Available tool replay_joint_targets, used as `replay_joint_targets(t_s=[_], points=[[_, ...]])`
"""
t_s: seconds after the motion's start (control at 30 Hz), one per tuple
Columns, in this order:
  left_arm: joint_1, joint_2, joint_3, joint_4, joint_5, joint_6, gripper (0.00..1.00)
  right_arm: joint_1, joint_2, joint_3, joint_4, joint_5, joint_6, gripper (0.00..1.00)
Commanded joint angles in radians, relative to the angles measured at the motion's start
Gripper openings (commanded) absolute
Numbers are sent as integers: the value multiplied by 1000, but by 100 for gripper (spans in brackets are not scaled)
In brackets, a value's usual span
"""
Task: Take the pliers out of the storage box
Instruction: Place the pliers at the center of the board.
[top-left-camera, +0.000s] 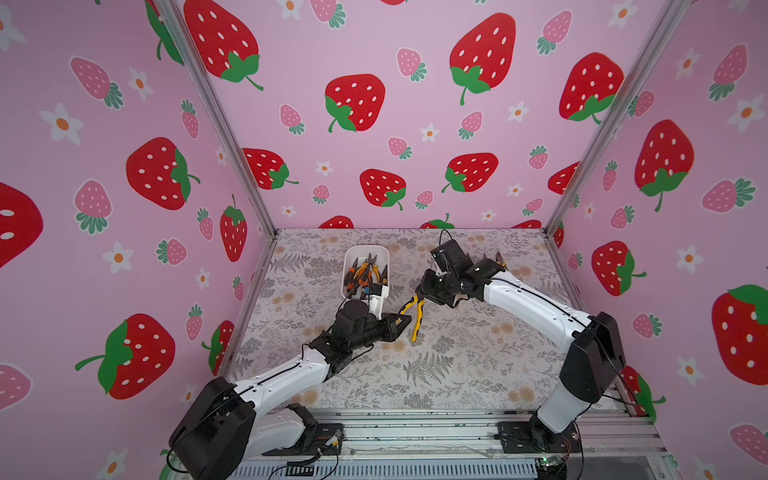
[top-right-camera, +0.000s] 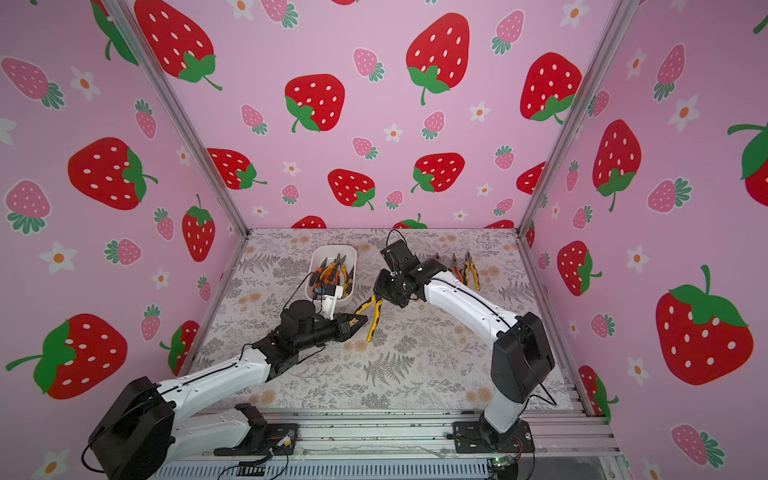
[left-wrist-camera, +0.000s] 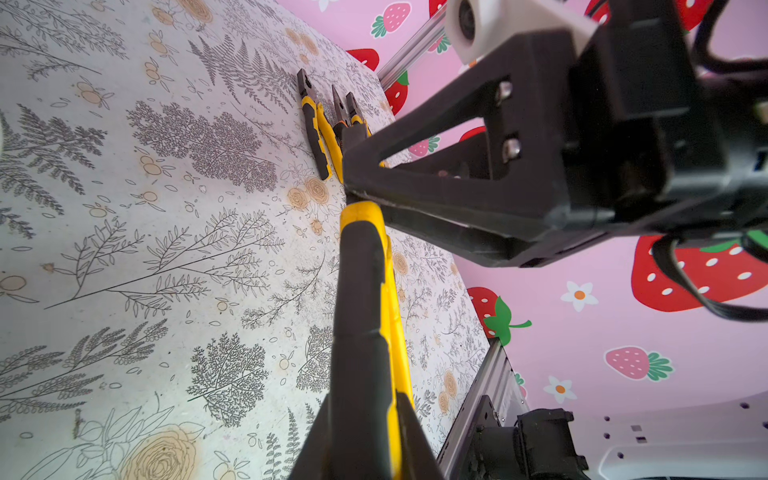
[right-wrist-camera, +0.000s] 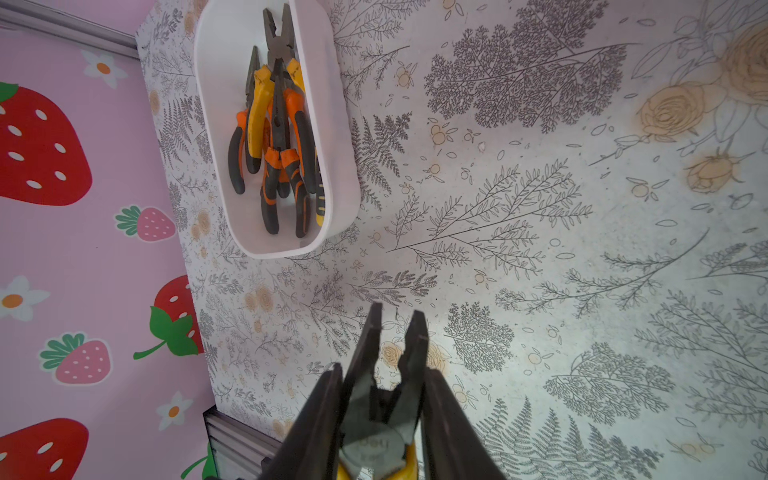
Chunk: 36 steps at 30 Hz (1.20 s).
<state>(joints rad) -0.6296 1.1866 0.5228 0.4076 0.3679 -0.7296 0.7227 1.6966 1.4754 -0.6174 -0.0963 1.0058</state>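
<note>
Mid-table, the left gripper (top-left-camera: 404, 321) pinches one handle of the yellow pliers (top-left-camera: 417, 318). The right gripper (right-wrist-camera: 382, 374) is open around their head, whose stamp is too blurred to read. At 11 o'clock the storage box (top-left-camera: 365, 249) holds a heap of pliers (top-left-camera: 365, 275). At 2 o'clock, behind the right arm (top-right-camera: 461, 299), laid-out pliers (top-right-camera: 465, 270) lie on the table (top-left-camera: 457, 365).

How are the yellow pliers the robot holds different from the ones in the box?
The yellow pliers are outside, held by the left pincer alone; the boxed pliers lie piled in the storage box. The yellow pliers have yellow handles; most boxed pliers have orange. Both have dark metal jaws.
</note>
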Motion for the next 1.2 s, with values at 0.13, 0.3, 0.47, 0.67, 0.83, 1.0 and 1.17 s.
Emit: replay_joint_targets(t_s=[0.13,0.3,0.47,0.67,0.83,1.0,1.17], points=[[-4,-10,69,102,14,22,0,7,20,-7,13,-81,35,32],[-5,-5,68,111,16,21,0,12,35,-7,23,-105,39,35],[-7,-9,68,108,15,20,0,14,42,-15,38,-119,47,24],[-7,-6,74,97,20,20,0,15,25,-7,23,-72,27,0],[-8,11,103,53,29,10,0,15,12,81,-82,55,-98,0],[-7,18,135,28,61,-1,56,3,1,159,-161,209,-219,0],[-7,4,168,-23,77,1,71,-45,10,215,-214,302,-309,0]])
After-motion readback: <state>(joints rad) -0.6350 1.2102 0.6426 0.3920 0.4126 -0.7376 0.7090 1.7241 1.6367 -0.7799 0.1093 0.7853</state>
